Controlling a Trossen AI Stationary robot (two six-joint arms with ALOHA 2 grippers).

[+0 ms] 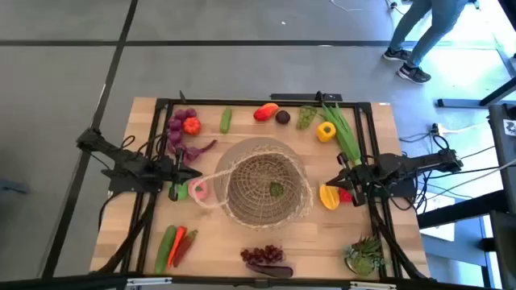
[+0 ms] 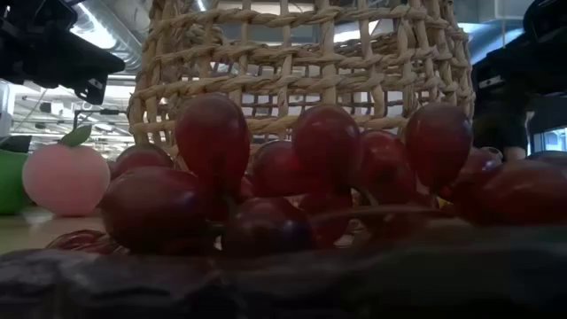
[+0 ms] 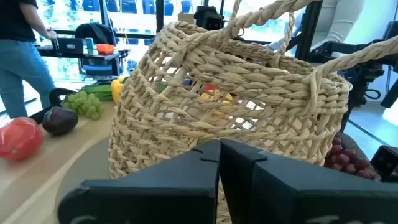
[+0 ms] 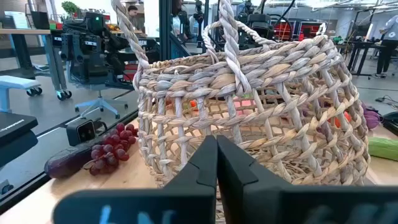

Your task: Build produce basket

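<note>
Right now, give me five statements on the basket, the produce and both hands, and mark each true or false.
1. The basket stands mid-table between the two arms. True.
2. The left hand is wide open. False: its fingers are shut together.
3. The right hand holds the basket's handle. False: it is shut on nothing, beside the yellow pepper.
4. A bunch of red grapes lies on the table at the near edge, outside the basket. True.
5. The basket is full of produce. False: only one small green piece shows inside.

A robotics lab: grey concrete floor (image 1: 242, 72), equipment-laden workbenches (image 4: 93, 31), rolling chair (image 4: 99, 102) behind.
</note>
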